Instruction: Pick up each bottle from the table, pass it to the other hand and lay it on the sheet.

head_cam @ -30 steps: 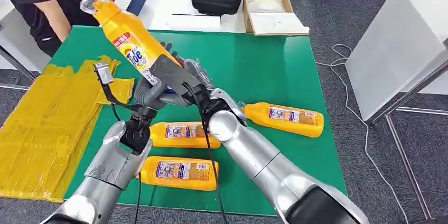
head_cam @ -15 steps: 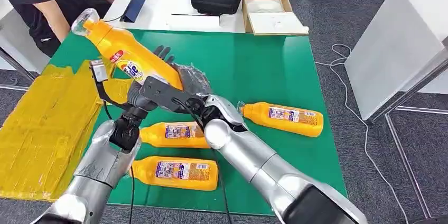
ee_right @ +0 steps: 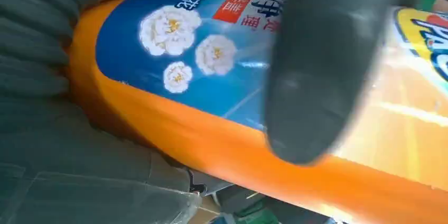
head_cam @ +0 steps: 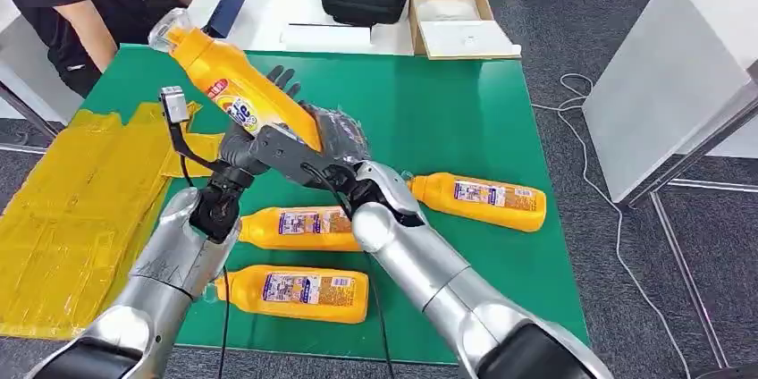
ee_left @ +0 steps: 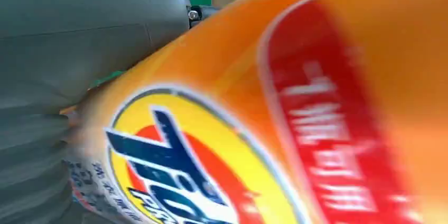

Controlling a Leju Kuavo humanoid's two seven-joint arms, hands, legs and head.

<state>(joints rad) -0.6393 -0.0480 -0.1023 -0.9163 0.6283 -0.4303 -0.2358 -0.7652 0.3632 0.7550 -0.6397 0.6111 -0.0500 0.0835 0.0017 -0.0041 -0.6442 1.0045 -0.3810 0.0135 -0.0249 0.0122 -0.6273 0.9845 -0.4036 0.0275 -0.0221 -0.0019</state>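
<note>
Three orange detergent bottles [head_cam: 478,199] lie on my green desk [head_cam: 429,120], right of the yellow sheet [head_cam: 63,218]; a fourth bottle [head_cam: 237,93] is raised above it, my left fingers [head_cam: 243,148] open beside it and right fingers [head_cam: 332,133] gripping it.

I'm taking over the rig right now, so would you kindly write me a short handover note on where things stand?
Hands: the right hand grips one raised bottle, cap up and tilted toward the yellow sheet; the left hand is open beside it.
Things: three bottles lie on the green table: far, middle, near.
Done: no bottle on the sheet.
Left: finish the handover, lay this bottle down, then the other three.
</note>
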